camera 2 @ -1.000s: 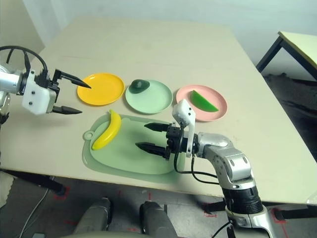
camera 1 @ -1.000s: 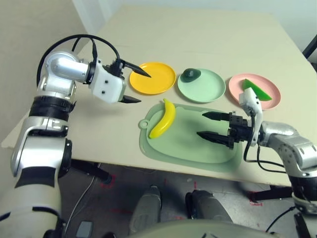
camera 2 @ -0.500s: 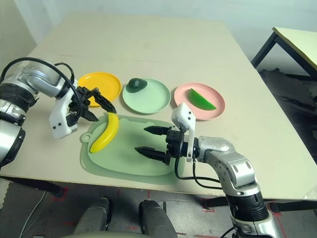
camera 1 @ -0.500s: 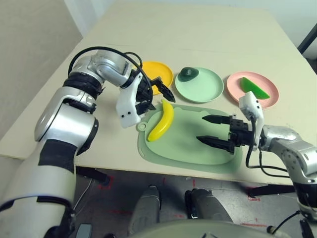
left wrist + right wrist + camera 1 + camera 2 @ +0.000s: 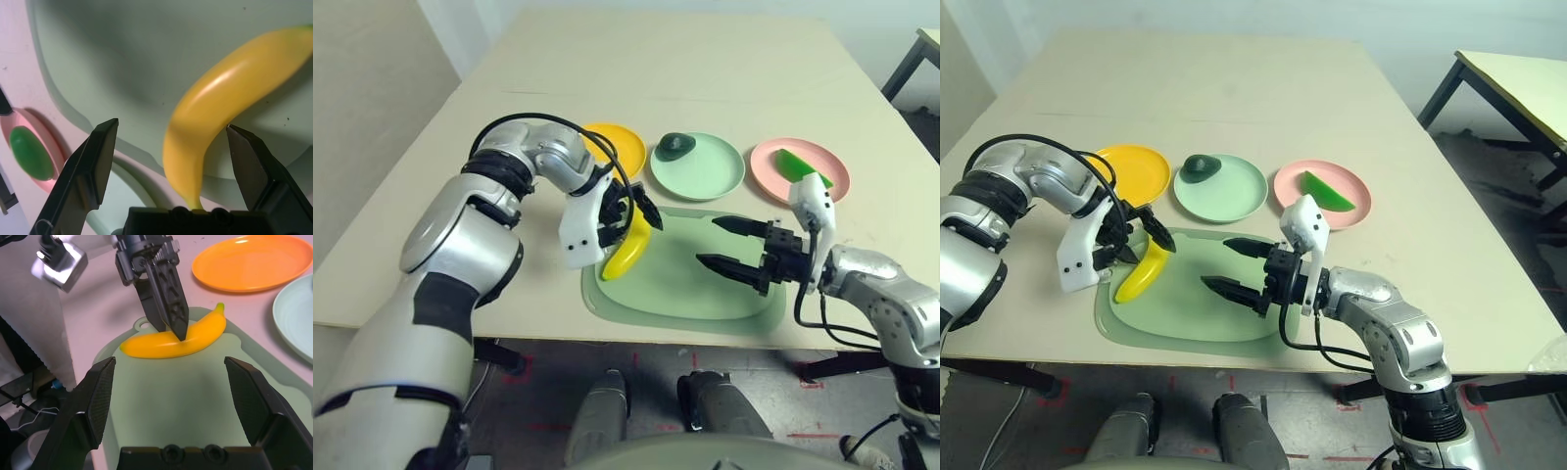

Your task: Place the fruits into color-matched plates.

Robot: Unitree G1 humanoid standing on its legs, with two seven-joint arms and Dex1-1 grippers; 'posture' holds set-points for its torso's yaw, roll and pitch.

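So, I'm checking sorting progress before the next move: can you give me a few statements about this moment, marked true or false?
1. The banana lies on the green cutting mat. True.
2. The avocado sits on the pink plate. False: it is on the mint green plate.
3. The watermelon wedge is on the pink plate. True.
4. The yellow-orange plate already holds a fruit. False: it has no fruit on it.
5. The left gripper is open, its fingers on either side of the banana. True.
6. The right gripper is shut on the banana. False: it is open above the mat.
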